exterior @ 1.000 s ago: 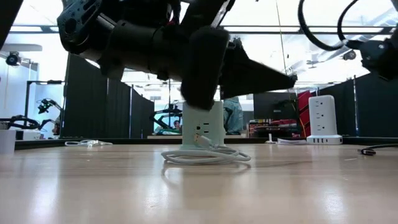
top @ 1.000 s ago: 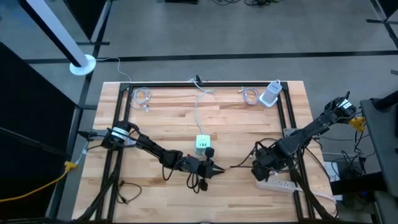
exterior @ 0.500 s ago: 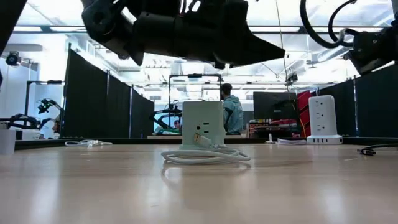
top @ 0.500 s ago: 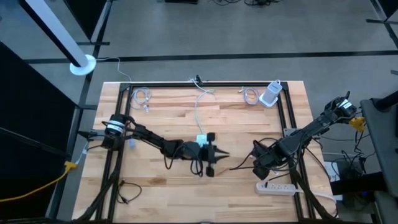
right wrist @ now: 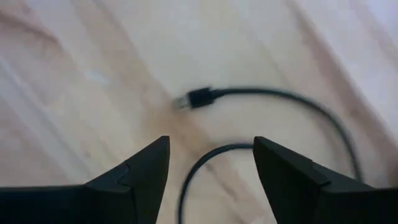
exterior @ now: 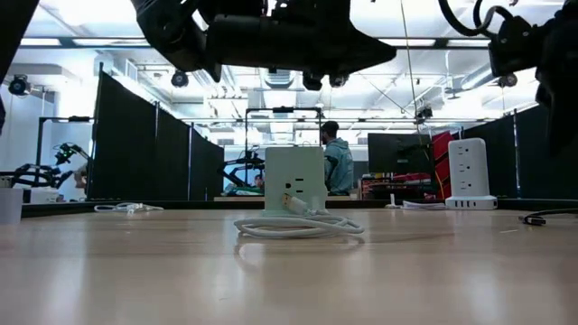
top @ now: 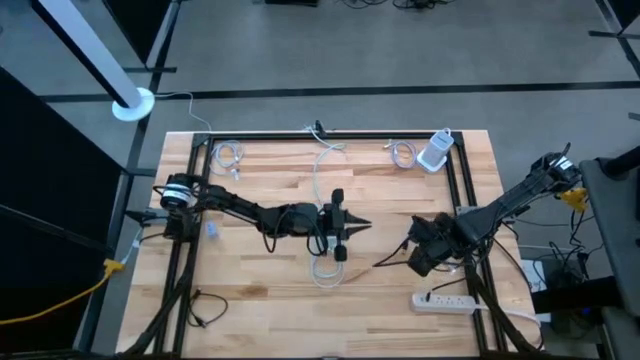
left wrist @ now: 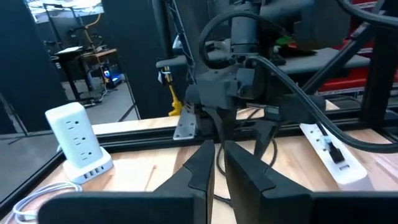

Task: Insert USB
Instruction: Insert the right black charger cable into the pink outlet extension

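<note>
Near the desk's middle, your left gripper had swung over the white charging cube, jaws shut and empty. Toward the right edge, your right gripper had lifted, jaws apart, above the black USB plug lying ungrasped; insertion hadn't begun.

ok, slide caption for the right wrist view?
Right gripper open above the black USB cable's plug on the light wooden table.
</note>
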Controlling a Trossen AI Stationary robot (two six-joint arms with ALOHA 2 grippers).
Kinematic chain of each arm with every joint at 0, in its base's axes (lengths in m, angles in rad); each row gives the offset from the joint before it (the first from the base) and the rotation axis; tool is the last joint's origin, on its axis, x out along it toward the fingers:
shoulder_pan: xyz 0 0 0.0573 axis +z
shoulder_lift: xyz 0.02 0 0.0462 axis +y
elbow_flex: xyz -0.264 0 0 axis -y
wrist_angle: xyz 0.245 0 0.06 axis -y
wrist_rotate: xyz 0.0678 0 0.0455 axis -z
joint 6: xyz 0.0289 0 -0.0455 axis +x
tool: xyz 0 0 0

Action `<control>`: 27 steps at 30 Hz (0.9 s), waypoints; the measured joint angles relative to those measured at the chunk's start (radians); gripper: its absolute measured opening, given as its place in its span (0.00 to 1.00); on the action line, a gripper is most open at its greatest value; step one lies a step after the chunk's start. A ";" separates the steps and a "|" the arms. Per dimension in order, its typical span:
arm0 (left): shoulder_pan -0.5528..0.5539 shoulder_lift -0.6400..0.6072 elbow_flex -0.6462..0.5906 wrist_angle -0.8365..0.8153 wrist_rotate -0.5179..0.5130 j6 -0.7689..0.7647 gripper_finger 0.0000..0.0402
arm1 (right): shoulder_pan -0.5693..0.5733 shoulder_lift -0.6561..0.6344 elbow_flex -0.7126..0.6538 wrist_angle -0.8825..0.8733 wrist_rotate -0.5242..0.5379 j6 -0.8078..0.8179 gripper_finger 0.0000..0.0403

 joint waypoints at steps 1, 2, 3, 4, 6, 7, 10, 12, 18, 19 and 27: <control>0.001 -0.003 0.000 -0.002 0.000 -0.002 0.06 | 0.000 -0.007 0.000 -0.017 0.018 0.003 0.54; 0.003 -0.007 0.000 -0.007 0.000 -0.005 0.06 | 0.000 -0.013 0.000 -0.035 0.033 0.009 0.54; 0.005 -0.011 0.000 -0.012 0.000 -0.008 0.06 | 0.000 -0.017 0.000 -0.051 0.044 0.011 0.53; 0.007 -0.018 0.000 -0.020 0.001 -0.014 0.06 | 0.000 -0.019 0.000 -0.062 0.054 0.012 0.52; 0.012 -0.031 0.000 -0.043 0.003 -0.031 0.06 | -0.001 -0.019 -0.002 -0.074 0.061 0.012 0.51; 0.016 -0.038 0.000 -0.054 0.007 -0.043 0.06 | -0.006 -0.019 -0.004 -0.074 0.061 0.011 0.50; 0.037 -0.057 -0.002 -0.092 0.060 -0.072 0.06 | -0.022 -0.010 -0.016 -0.077 0.062 0.011 0.46; 0.052 -0.062 -0.002 -0.103 0.112 -0.090 0.06 | -0.037 -0.005 -0.029 -0.084 0.062 0.010 0.42; 0.082 -0.065 -0.007 -0.105 0.173 -0.116 0.06 | -0.112 0.003 -0.105 -0.092 0.062 0.000 0.27; 0.084 -0.065 -0.010 -0.106 0.173 -0.116 0.06 | -0.131 0.003 -0.119 -0.092 0.062 0.000 0.24; 0.084 -0.107 -0.047 -0.107 0.175 -0.079 0.06 | -0.269 0.004 -0.203 -0.076 0.163 -0.009 0.02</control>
